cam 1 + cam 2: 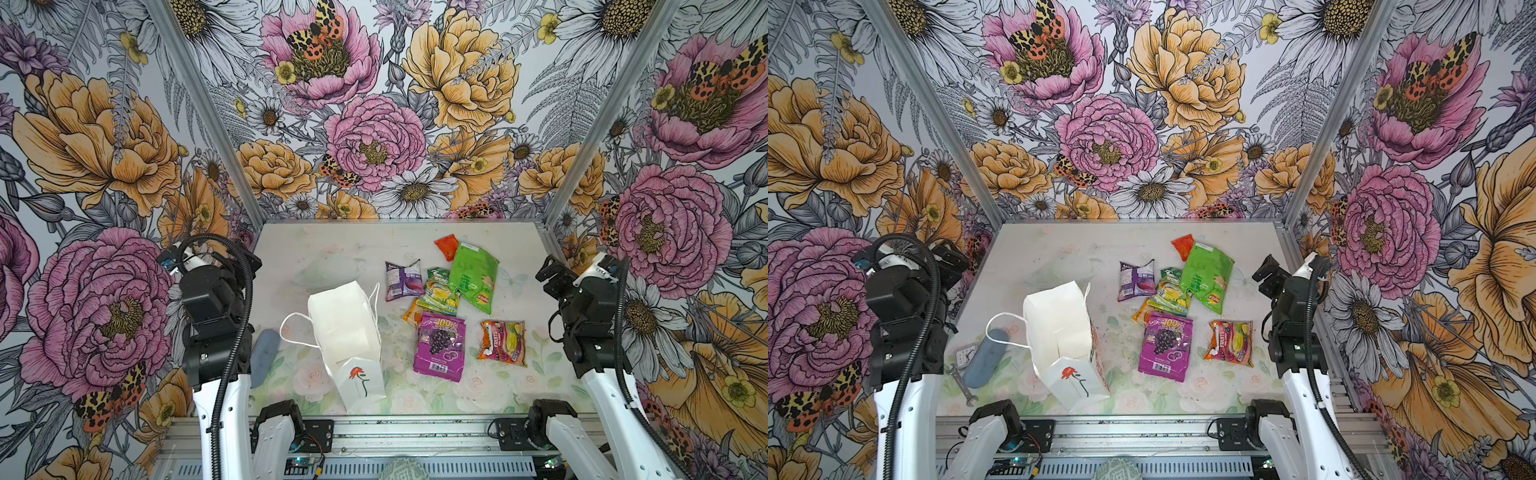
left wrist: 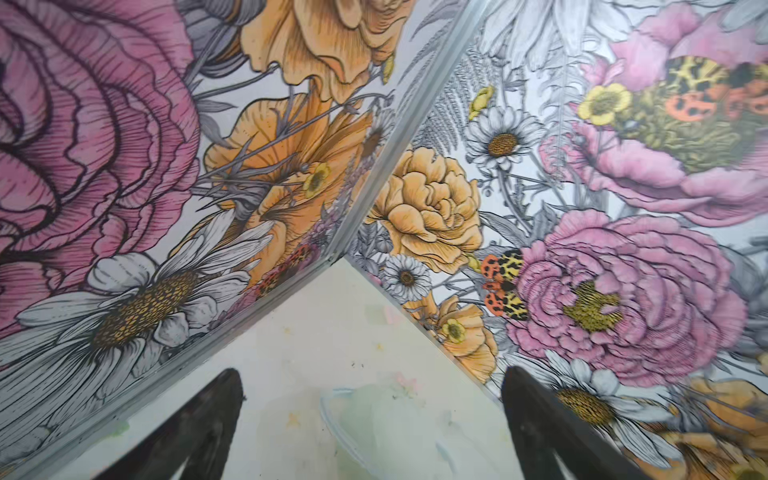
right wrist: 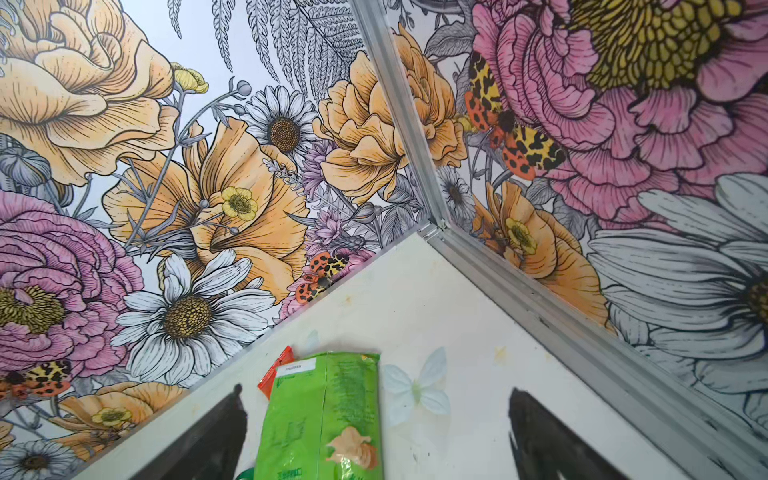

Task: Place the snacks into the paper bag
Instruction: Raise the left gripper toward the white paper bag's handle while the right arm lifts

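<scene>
The table is pale with faint roses and a butterfly printed on it; loud floral paper covers the walls on three sides, with aluminium posts at the corners.

The paper bag sits at the front, left of centre, its mouth open and the red rose on the near face; I cannot tell whether it stands straight or leans. One cord handle loops out to the left, reaching a grey-blue oblong thing. Beside that, in a top view, lie a small clock and a spanner; elsewhere the left arm hides them.

The snacks lie to the right of the bag, all on the table. The red packet is furthest back, an edge of it covered by the green chip bag; the small purple packet is just beside the green-yellow packet, which overlaps the small orange packet; the purple grape pouch is in front, touching that pile; the orange-red fruit packet lies apart to the right.

The left gripper hangs over the back left corner, its jaws spread wide with nothing between them. The right gripper is spread just as wide and grips nothing; the chip bag lies on the table off to its left.
</scene>
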### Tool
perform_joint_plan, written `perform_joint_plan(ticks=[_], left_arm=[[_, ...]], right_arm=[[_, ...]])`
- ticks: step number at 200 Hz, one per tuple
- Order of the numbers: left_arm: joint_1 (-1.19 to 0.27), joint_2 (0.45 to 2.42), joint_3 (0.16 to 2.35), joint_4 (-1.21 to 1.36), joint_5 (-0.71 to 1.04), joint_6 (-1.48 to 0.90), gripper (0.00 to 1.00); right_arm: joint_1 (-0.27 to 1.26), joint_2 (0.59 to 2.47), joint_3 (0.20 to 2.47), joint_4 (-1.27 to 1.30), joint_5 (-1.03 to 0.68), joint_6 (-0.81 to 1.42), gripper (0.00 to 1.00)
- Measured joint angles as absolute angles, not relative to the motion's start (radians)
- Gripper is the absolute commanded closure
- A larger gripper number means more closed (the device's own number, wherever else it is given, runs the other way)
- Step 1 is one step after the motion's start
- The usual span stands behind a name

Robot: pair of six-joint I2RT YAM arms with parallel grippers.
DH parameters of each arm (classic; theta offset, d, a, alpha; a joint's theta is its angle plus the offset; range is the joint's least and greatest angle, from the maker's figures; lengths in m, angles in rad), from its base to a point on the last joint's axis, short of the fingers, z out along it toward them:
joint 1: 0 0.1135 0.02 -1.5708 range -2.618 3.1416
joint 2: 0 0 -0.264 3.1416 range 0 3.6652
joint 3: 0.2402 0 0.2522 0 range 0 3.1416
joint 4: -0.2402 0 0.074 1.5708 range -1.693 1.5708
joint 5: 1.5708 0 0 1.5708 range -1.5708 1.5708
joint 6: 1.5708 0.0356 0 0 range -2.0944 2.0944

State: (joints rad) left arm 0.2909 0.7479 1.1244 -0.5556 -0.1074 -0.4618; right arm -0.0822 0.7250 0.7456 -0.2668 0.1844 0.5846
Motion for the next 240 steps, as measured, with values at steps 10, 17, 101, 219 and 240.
perform_joint_plan(ticks=[10, 17, 101, 219, 240], left_arm=[[0.302, 0.757, 1.199, -0.597, -0.05, -0.453, 0.01], [0.306, 0.765, 1.245, -0.62, -0.012, -0.453, 0.01], [0.098, 0.873, 1.612, -1.2, 0.119, -0.505, 0.02], [-0.203, 0.825, 1.636, -1.615, 0.0, -0.63, 0.01], [-0.203, 0.796, 1.55, -1.632, 0.052, -0.631, 0.01]], right_arm=[[-0.082, 0.721, 0.785, -0.308, 0.174, 0.588, 0.0], [-0.082, 0.719, 0.813, -0.334, 0.163, 0.59, 0.01], [-0.082, 0.747, 0.978, -0.545, 0.032, 0.575, 0.01], [-0.082, 0.748, 0.912, -0.575, -0.026, 0.568, 0.01], [-0.082, 0.747, 0.906, -0.575, -0.032, 0.568, 0.02]])
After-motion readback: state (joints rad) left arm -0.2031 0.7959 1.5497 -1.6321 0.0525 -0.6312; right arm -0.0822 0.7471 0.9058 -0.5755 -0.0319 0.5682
